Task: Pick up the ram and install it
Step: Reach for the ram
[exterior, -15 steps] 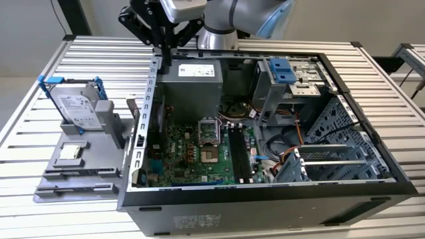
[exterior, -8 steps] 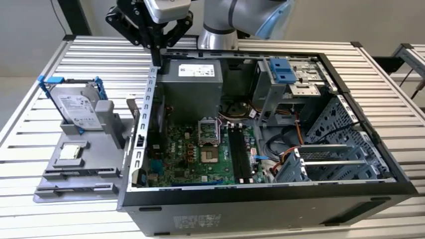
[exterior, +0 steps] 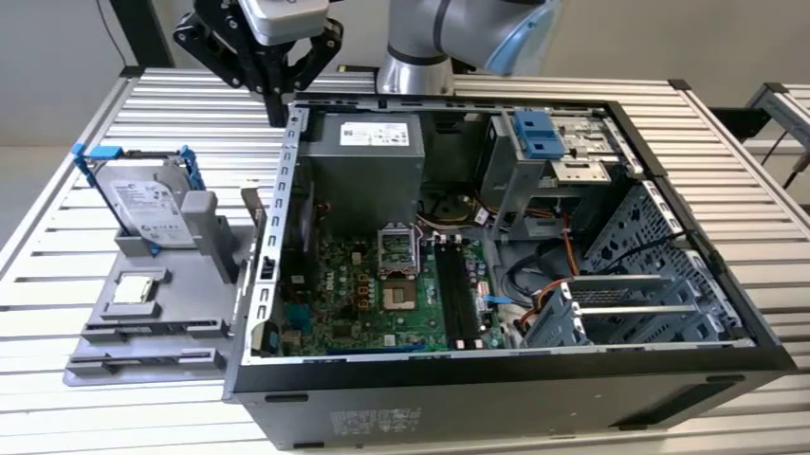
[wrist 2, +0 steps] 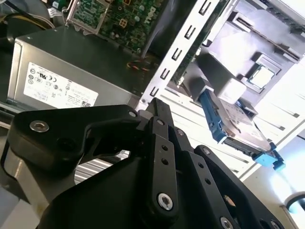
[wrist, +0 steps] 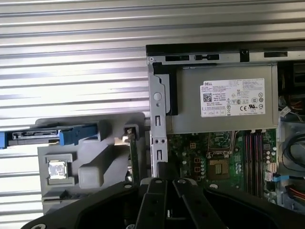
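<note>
Outside the case point(wrist: 159, 119), first wrist view reveals the ram point(wrist: 133, 157) edge-on

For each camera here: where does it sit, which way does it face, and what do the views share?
Exterior view: off the arm, raised, looking down on the open computer case and grey fixture; the arm and gripper show.
First wrist view: on the arm, looking down past the gripper at the case's wall and the fixture.
Second wrist view: on the arm, looking obliquely past the gripper at the power supply.
Shared: all three show the gripper, power supply and hard drive.
</note>
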{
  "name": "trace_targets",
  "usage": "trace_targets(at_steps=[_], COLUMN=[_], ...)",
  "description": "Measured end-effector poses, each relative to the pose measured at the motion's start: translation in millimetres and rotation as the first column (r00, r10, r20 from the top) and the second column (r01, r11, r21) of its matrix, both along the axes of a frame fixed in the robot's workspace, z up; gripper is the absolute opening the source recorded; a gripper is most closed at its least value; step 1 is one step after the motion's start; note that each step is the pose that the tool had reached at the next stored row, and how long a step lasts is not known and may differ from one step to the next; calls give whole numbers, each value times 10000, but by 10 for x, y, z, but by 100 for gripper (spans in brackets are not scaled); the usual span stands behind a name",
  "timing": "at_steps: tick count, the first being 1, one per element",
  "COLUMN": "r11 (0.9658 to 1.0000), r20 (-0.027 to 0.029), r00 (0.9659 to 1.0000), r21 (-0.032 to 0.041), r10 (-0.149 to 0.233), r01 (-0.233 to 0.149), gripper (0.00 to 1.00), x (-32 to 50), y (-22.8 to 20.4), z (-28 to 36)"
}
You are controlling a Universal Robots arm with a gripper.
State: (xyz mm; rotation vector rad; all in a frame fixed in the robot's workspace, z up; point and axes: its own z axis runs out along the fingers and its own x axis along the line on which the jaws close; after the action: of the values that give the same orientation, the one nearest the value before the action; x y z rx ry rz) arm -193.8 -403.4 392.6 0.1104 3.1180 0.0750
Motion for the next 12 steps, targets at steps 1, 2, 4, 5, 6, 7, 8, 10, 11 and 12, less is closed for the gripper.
trace_targets(at_steps=[1,2,4,5,6,7,8,10,11,12], r11=[10000,10000,10000,10000,10000,10000,10000,10000,10000,10000], r20=[1,0,1,0,0,0,0,1,0,0], r00=[10000,10000,10000,10000,10000,10000,10000,10000,10000,10000], r21=[1,0,1,0,0,0,0,1,0,0], r10=[0,0,0,0,0,-1,0,1,0,0], r01=[0,0,0,0,0,1,0,-1,0,0], gripper=[0,0,0,0,0,0,0,0,0,0], x=[-24,-48,-99,-126,-155,-184,-217,-282,-314,-347], y=[-2,-4,-8,-10,-12,-16,-19,-25,-27,-30], z=[0,0,0,0,0,0,0,0,0,0])
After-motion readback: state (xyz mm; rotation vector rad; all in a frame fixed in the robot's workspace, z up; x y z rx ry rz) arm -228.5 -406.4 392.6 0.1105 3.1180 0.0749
